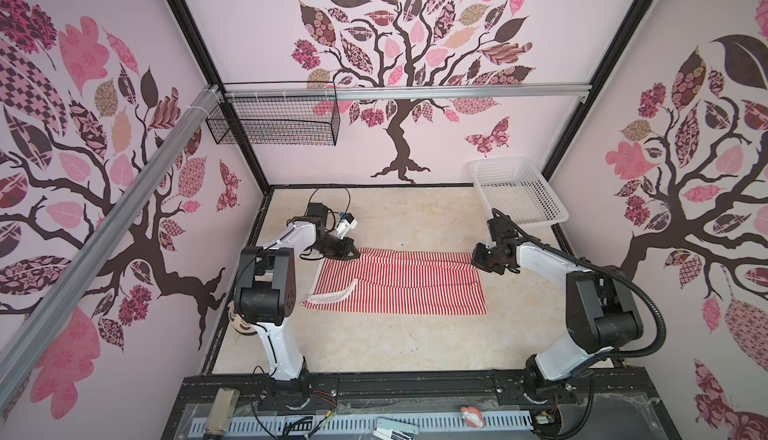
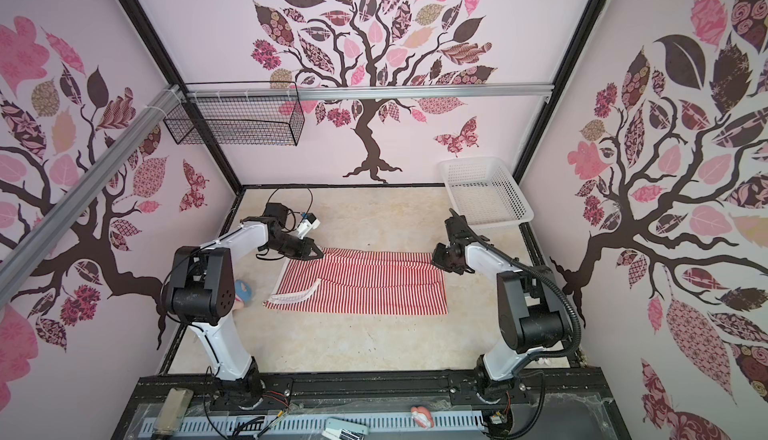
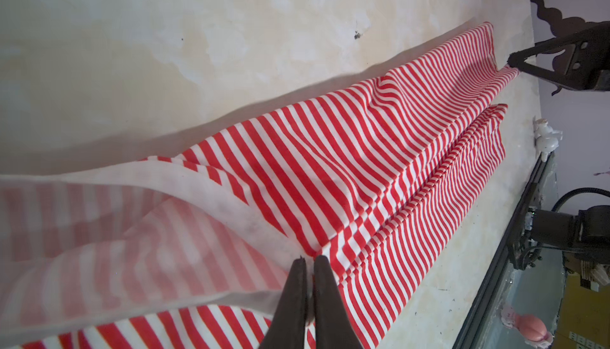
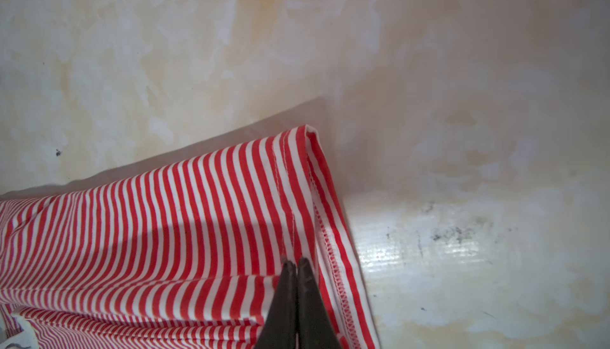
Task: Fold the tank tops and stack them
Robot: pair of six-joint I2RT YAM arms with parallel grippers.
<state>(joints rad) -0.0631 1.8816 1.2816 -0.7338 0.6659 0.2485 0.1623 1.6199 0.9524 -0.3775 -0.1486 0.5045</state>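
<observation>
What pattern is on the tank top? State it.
Thin red-and-white stripes on the tank top, with white trim; clearest in the left wrist view.

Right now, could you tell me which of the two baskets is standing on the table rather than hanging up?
The white plastic lattice basket, standing at the table's far right corner beyond the right gripper. The black wire mesh basket hangs from the aluminium rail at far left, above the table.
</observation>
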